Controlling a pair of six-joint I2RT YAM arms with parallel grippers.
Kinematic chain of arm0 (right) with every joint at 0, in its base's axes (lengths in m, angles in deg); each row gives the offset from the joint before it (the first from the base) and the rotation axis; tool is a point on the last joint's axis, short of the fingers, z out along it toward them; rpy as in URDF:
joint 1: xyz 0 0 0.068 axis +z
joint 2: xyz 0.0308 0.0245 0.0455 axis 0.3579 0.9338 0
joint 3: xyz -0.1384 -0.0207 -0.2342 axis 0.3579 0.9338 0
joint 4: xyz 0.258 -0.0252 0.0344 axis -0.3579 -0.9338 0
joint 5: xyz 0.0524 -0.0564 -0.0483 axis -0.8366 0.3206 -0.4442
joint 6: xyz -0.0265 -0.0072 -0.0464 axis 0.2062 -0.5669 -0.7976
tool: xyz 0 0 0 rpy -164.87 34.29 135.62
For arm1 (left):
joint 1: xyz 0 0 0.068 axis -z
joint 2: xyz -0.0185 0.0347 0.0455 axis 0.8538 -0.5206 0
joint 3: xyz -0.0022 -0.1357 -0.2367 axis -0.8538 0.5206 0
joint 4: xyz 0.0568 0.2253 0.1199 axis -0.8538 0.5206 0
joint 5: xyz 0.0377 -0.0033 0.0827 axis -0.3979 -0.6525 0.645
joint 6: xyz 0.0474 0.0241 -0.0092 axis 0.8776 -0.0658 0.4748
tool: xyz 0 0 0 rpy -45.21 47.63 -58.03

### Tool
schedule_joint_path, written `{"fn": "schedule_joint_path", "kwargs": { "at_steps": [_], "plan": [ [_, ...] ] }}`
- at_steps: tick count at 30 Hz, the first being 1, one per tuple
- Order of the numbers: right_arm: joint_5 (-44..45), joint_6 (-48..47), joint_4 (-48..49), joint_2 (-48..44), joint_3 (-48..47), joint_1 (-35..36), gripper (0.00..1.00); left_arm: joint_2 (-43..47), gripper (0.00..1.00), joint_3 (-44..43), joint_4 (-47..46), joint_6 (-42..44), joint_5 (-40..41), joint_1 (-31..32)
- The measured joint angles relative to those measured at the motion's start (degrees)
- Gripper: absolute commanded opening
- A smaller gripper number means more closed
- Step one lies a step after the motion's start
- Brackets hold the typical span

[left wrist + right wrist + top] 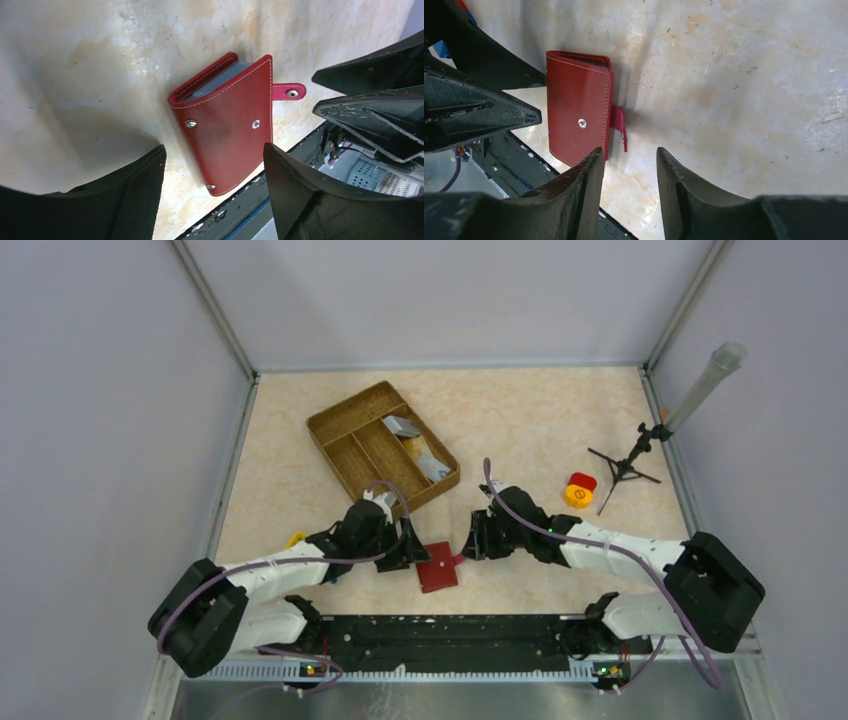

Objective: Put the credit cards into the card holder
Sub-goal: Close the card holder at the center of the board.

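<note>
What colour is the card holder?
The card holder is red with white stitching; left wrist view shows it best.

Pale grey-lilac walls closed in 3 sides, plain and evenly lit. 2 metal corner posts slanted up at the back. The table showed a cream marbled top, flecked with small dark scuffs, and a black rail lined its near edge.

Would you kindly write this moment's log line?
red leather card holder: unsnapped; left gripper: open; right gripper: open; grey cards: in wooden tray
</note>
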Motion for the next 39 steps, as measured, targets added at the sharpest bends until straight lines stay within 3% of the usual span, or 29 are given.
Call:
{"fn": "schedule_joint_path", "kwargs": {
  "at_steps": [8, 20, 29, 39],
  "plan": [
    [0.33, 0.66, 2.38, 2.21, 0.0, 0.46, 0.27, -3.61, 0.67, -1.09, -2.19, -2.64, -0.79, 1.77],
    [0.31, 1.07, 3.43, 3.89, 0.0, 0.5, 0.18, -5.05, 0.6, -3.28, 0.87, -4.0, 2.25, 3.85],
    [-0.31, 1.11, 5.14, 5.27, 0.0, 0.5, 0.0, -6.75, 0.49, -6.29, 5.9, -4.24, 6.45, 6.16],
    [-0.44, 1.14, 5.16, 4.68, 0.0, 2.05, 0.0, -9.09, 0.35, -8.59, 8.79, -4.35, 9.33, 7.87]
  ]
}}
